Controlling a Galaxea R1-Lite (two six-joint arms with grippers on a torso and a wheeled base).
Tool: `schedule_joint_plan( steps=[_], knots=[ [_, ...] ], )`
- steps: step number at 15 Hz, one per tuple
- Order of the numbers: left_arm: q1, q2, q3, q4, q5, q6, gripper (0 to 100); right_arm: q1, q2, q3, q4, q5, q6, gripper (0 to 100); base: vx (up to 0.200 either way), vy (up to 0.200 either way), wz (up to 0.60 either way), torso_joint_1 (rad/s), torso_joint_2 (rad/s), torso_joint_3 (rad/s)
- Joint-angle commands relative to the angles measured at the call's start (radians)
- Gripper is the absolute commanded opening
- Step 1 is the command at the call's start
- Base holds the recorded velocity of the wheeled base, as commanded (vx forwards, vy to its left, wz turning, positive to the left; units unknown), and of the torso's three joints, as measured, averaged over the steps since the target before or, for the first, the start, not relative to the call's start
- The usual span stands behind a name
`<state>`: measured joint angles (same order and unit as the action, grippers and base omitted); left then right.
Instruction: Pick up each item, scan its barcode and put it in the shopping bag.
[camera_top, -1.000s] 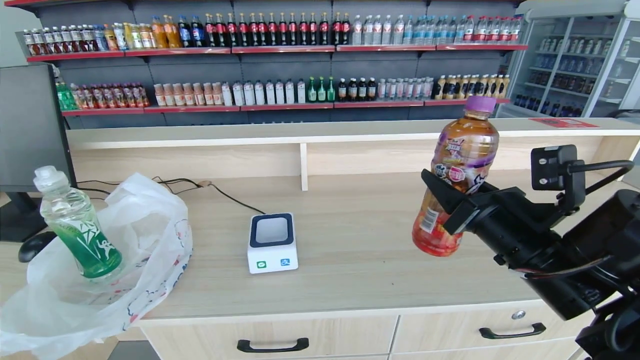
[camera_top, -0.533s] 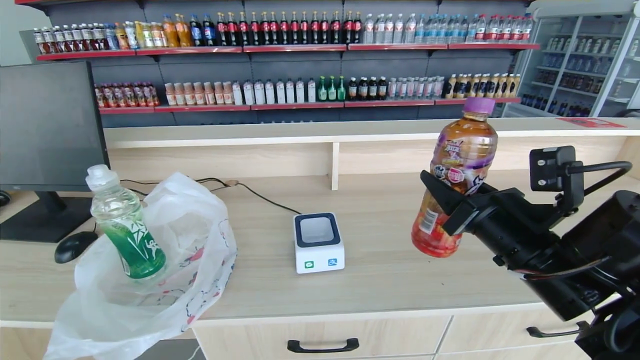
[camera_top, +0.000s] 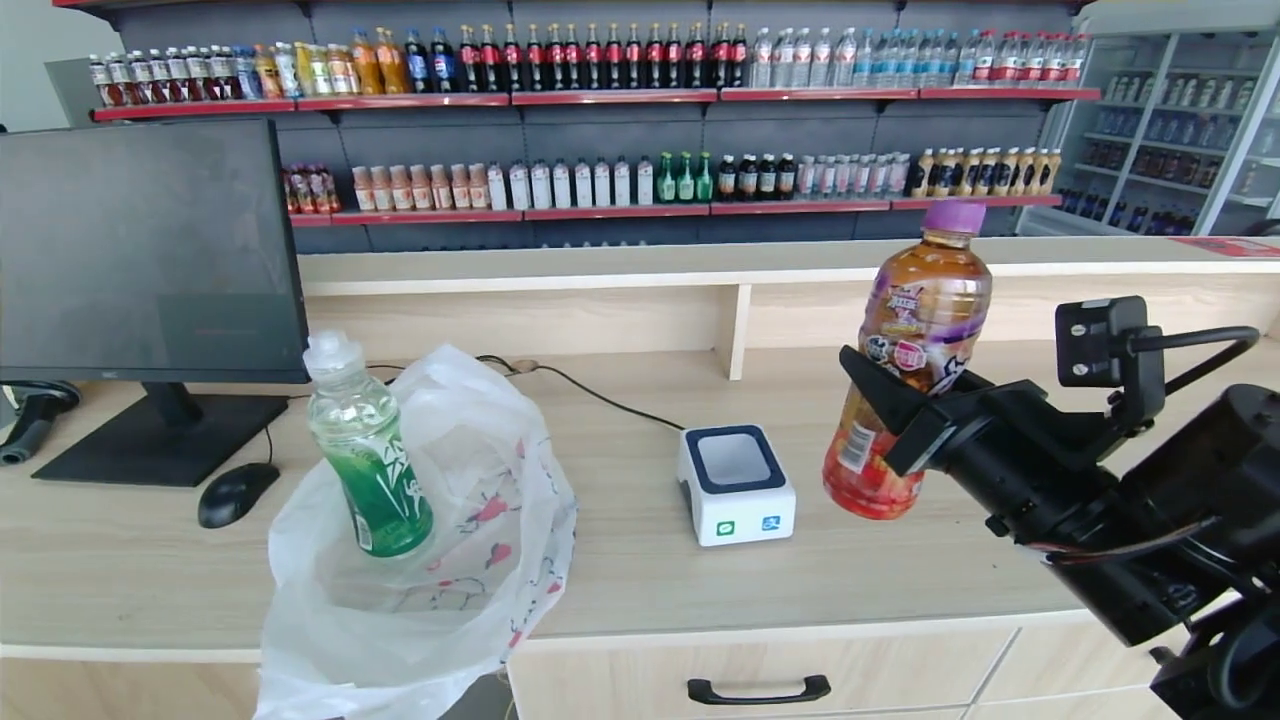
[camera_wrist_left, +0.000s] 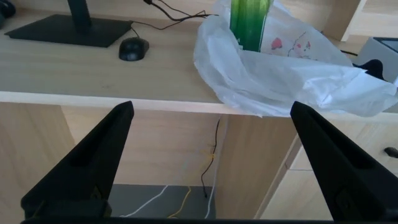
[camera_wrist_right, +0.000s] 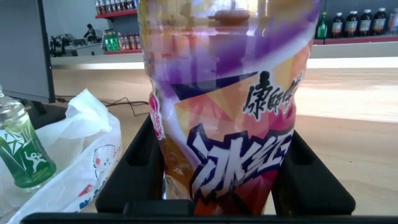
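— Purple-capped tea bottle (camera_top: 930, 290), where is it?
— Nearly upright in the right claw (camera_top: 915, 385), clamped around its middle, above the tabletop (camera_top: 640, 570) just right of the scanner (camera_top: 738, 483).
— And the left claw (camera_wrist_left: 211, 111)?
— Spread wide, holding nothing, a little higher than and just in front of the tabletop's front edge near the shopping bag (camera_top: 480, 570), where a green bottle (camera_top: 372, 460) stands.

The right arm (camera_top: 1100, 480) comes in from the right side and is held up in the air. The right gripper (camera_top: 905, 400) squeezes a bottle (camera_top: 925, 290) around its middle, almost straight up. The left gripper (camera_wrist_left: 211, 109) hangs low, its two fingers (camera_wrist_left: 93, 162) spread wide apart.
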<state>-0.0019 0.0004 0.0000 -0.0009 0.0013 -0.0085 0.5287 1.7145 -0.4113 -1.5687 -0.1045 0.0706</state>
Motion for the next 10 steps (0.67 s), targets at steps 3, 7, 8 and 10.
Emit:
schedule_joint_plan(
  steps=[3,7,8,10],
  knots=[
    [0.0,0.0,0.0,-0.001,0.0,-0.001,100,0.0,-0.001,-0.001,-0.002,0.0,0.001,0,0.0,0.2,0.0,0.002,0.0,0.005],
    [0.0,0.0,0.0,-0.001,0.0,0.001,100,-0.001,0.004,-0.001,-0.002,0.0,0.001,0,0.0,0.05,0.0,0.001,0.0,0.001],
    [0.0,0.0,0.0,-0.001,-0.001,0.001,100,-0.001,0.008,0.0,-0.002,0.0,0.001,0,0.0,0.0,0.0,0.0,0.0,0.0],
    [0.0,0.0,0.0,-0.001,0.0,0.001,100,-0.001,0.016,0.0,-0.002,0.0,0.005,0,0.0,0.0,0.0,0.0,0.0,0.0]
  ],
)
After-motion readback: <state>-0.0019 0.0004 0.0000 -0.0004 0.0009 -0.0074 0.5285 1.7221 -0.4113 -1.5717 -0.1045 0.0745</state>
